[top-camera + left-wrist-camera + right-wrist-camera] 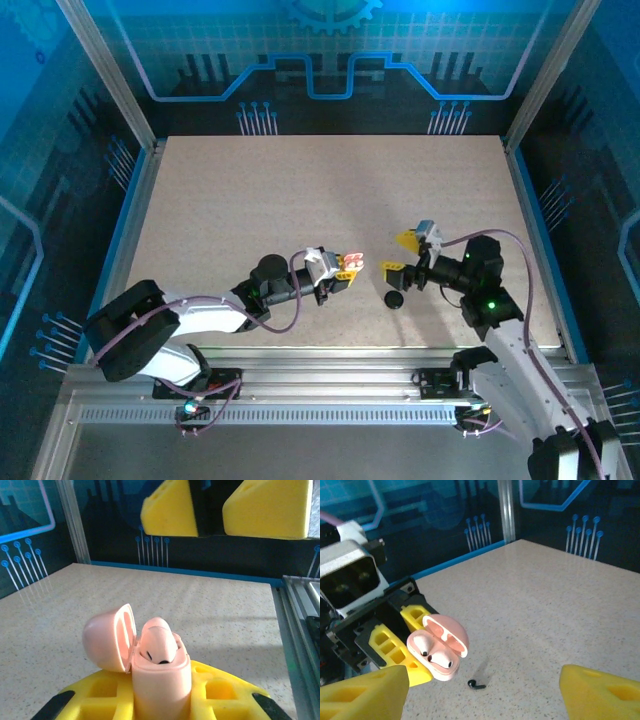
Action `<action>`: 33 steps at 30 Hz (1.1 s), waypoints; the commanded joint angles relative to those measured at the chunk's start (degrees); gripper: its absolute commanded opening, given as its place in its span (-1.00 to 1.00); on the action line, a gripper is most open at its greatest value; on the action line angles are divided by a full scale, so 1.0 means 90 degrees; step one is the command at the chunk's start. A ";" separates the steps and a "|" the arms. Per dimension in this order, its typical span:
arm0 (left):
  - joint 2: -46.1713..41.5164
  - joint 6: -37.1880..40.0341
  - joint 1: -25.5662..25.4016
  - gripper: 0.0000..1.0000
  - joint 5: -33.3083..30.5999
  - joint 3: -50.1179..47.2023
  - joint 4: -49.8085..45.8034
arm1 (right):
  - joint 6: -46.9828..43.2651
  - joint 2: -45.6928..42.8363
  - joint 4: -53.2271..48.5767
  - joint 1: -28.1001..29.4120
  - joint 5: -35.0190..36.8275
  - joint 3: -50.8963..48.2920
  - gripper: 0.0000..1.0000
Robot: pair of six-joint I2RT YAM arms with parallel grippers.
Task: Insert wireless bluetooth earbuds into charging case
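- Clearly, the left claw (346,268) is clamped on the pink case (440,652), held above the table (545,620).
- Its lid stands open; two pink buds (422,647) with dark spots sit inside.
- A tiny black piece (476,684) lies on the table below it.
- The right claw (399,254) is spread apart, holding nothing.
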 commanded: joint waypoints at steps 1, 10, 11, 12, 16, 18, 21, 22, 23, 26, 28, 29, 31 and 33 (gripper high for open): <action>-0.0210 0.0221 -0.0031 -0.61 0.0312 0.0219 -0.0198 | -0.0613 0.0252 0.0059 -0.0082 -0.0740 0.0311 0.62; -0.0388 0.0326 -0.0033 -0.61 0.0430 0.0258 -0.0519 | -0.1546 0.0732 -0.0174 -0.0043 -0.1101 0.0504 0.64; -0.0397 0.0341 -0.0037 -0.60 0.0453 0.0272 -0.0538 | -0.1649 0.0784 -0.0209 -0.0025 -0.1137 0.0517 0.64; -0.0397 0.0350 -0.0033 -0.60 0.0487 0.0287 -0.0561 | -0.1751 0.0823 -0.0233 -0.0015 -0.1148 0.0524 0.64; -0.0364 0.0380 -0.0031 -0.60 0.0580 0.0331 -0.0585 | -0.2117 0.0999 -0.0348 0.0018 -0.1187 0.0573 0.64; -0.0323 0.0408 -0.0034 -0.60 0.0638 0.0375 -0.0614 | -0.2221 0.1096 -0.0430 0.0020 -0.1190 0.0638 0.64; -0.0266 0.0412 -0.0029 -0.60 0.0723 0.0434 -0.0610 | -0.2426 0.1223 -0.0629 0.0036 -0.1304 0.0718 0.65; -0.0244 0.0408 -0.0030 -0.60 0.0748 0.0444 -0.0608 | -0.2479 0.1290 -0.0671 0.0049 -0.1357 0.0743 0.67; -0.0241 0.0404 -0.0025 -0.60 0.0768 0.0449 -0.0594 | -0.2518 0.1358 -0.0701 0.0073 -0.1388 0.0775 0.68; -0.0246 0.0418 -0.0025 -0.60 0.0783 0.0449 -0.0576 | -0.2588 0.1614 -0.0737 0.0189 -0.1279 0.0886 0.70; -0.0241 0.0415 -0.0031 -0.60 0.0816 0.0454 -0.0582 | -0.2689 0.1838 -0.0835 0.0296 -0.1297 0.1039 0.69; -0.0241 0.0411 -0.0030 -0.60 0.0841 0.0460 -0.0577 | -0.2777 0.1965 -0.0934 0.0374 -0.1310 0.1154 0.68; -0.0251 0.0409 -0.0028 -0.61 0.0863 0.0463 -0.0579 | -0.3023 0.2209 -0.1215 0.0522 -0.1381 0.1367 0.66; -0.0251 0.0415 -0.0022 -0.61 0.0857 0.0464 -0.0579 | -0.3315 0.2417 -0.1546 0.0660 -0.1520 0.1575 0.62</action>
